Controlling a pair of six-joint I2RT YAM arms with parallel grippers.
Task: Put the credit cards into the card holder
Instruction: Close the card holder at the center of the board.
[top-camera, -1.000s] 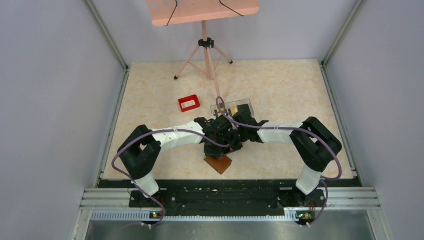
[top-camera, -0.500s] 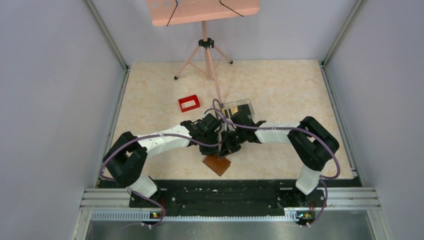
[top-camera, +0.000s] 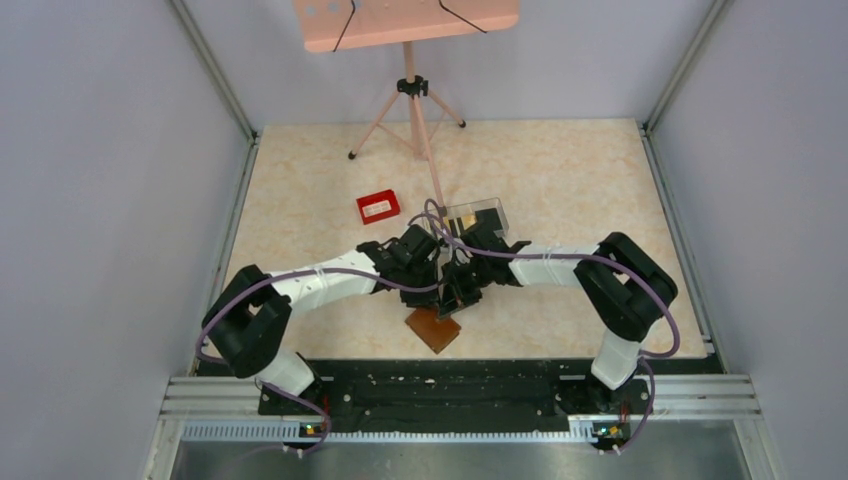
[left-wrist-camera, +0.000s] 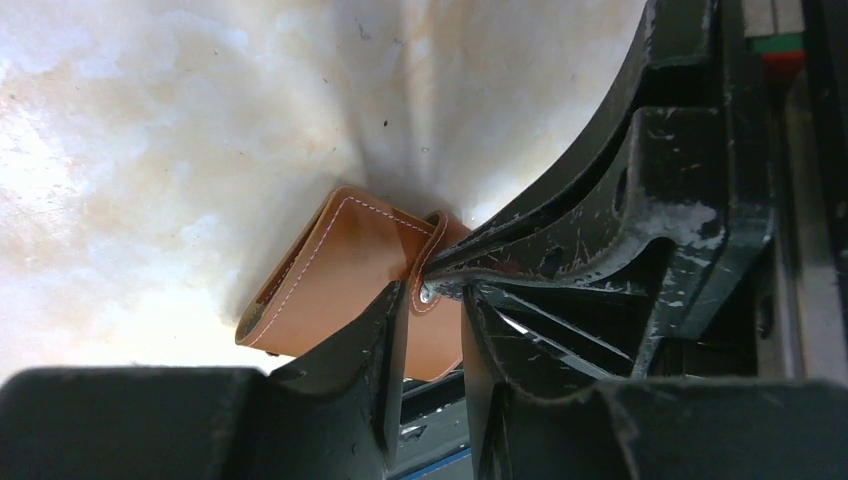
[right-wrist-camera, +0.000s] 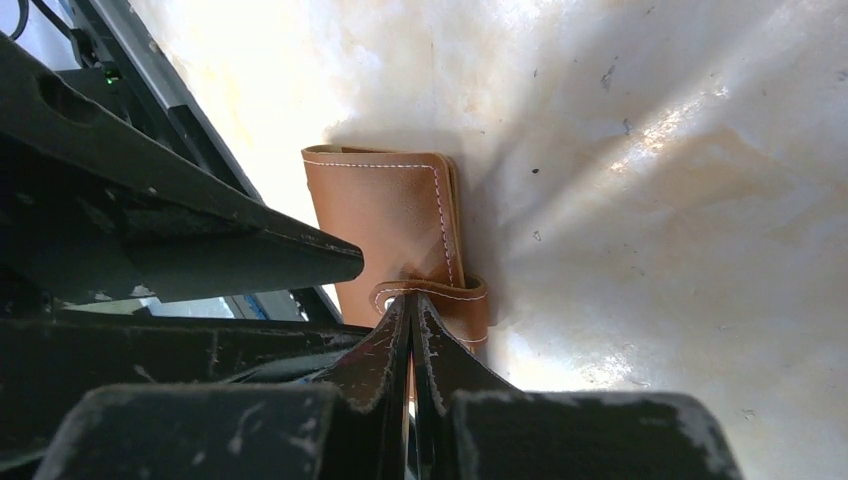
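The card holder (top-camera: 433, 328), a folded orange-tan leather wallet with white stitching, lies on the table near its front edge (left-wrist-camera: 340, 270) (right-wrist-camera: 390, 220). Its strap tab with a metal snap curls up off the wallet. My right gripper (right-wrist-camera: 410, 300) is shut, its tips pushed against that strap loop (right-wrist-camera: 432, 292). My left gripper (left-wrist-camera: 430, 305) stands open just above the wallet, with the snap end of the strap showing in the gap between its fingers. In the top view both grippers crowd over the wallet's far end (top-camera: 452, 290). No credit cards show plainly in any view.
A clear plastic box (top-camera: 478, 215) stands just behind the two wrists, and a small red tray (top-camera: 378, 206) sits to its left. A pink tripod (top-camera: 410, 110) stands at the back. The black base rail (top-camera: 440, 375) runs just in front of the wallet's near corner.
The left arm has swung its elbow out to the left and lower, and its wrist has drawn slightly away from the right one. The wallet has shifted a touch left.
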